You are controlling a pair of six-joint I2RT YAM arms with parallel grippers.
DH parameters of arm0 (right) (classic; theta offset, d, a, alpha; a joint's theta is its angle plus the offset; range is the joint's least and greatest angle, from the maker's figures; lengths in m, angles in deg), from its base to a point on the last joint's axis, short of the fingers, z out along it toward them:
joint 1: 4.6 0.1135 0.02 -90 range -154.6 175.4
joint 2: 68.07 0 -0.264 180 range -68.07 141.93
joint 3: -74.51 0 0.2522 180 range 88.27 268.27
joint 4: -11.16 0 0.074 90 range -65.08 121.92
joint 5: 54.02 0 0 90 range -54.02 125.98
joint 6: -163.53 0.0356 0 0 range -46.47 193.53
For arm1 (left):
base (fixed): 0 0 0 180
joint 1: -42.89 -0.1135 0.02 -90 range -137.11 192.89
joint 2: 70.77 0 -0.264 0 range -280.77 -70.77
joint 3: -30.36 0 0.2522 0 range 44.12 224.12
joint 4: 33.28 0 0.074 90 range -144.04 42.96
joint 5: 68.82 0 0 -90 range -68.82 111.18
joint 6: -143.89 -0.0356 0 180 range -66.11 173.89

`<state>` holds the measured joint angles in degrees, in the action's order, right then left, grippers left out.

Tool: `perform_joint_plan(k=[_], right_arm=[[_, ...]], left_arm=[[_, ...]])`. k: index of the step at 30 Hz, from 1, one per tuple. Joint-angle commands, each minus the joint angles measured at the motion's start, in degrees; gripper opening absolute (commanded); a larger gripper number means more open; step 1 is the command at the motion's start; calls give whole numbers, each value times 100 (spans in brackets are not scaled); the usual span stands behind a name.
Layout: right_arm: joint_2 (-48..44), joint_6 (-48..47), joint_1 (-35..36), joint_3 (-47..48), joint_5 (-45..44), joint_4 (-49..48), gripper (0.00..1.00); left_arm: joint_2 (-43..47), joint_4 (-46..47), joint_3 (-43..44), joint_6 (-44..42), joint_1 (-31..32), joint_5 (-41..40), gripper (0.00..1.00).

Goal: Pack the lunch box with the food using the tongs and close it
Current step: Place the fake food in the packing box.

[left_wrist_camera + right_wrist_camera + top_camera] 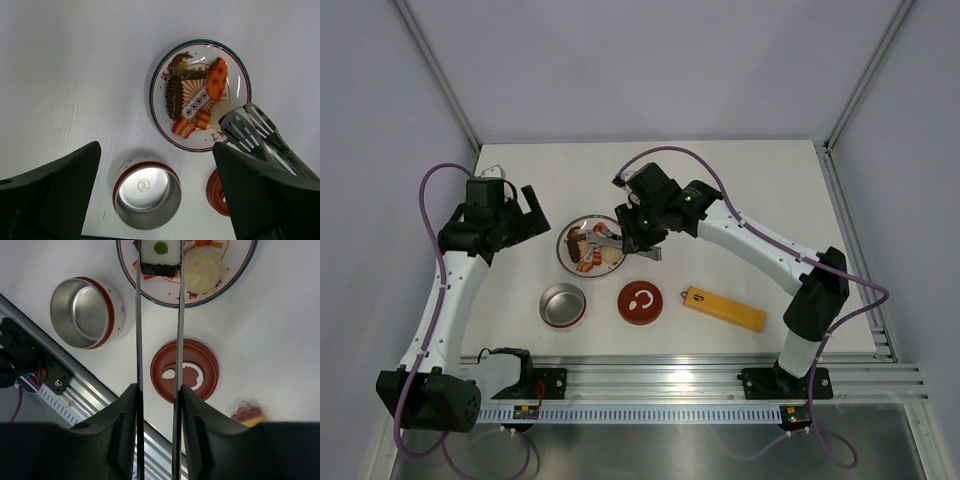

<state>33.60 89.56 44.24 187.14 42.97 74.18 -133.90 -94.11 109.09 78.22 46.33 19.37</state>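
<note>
Tongs [138, 330] pinch rice roll [160, 257], seemingly above plate [231, 276].

Each arm is built of white links and black joint housings: the left arm [445, 300] is seen at 8 o'clock in the top view, the right arm [760, 245] at 4 o'clock. A purple cable [428, 190] is looped along each. A small green light [688, 197] is shown on the right wrist. The left fingers [50, 195] and right fingers [125, 430] are formed as matte black wedges.
</note>
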Motion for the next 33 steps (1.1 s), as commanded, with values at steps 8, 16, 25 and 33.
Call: perform_joint_plan(k=[8, 16, 25, 33], right_arm=[[-710, -171, 662, -359, -48, -320, 25], [-640, -162, 1092, -377, -83, -381, 25], [-481, -460, 1567, -368, -136, -645, 25], [-192, -680, 1857, -403, -338, -707, 26]], left_arm=[[-67, -346, 587, 141, -159, -233, 99], [-24, -417, 710, 150, -239, -241, 99], [-15, -408, 692, 194, -239, -242, 99], [-6, -382, 631, 221, -239, -215, 99]])
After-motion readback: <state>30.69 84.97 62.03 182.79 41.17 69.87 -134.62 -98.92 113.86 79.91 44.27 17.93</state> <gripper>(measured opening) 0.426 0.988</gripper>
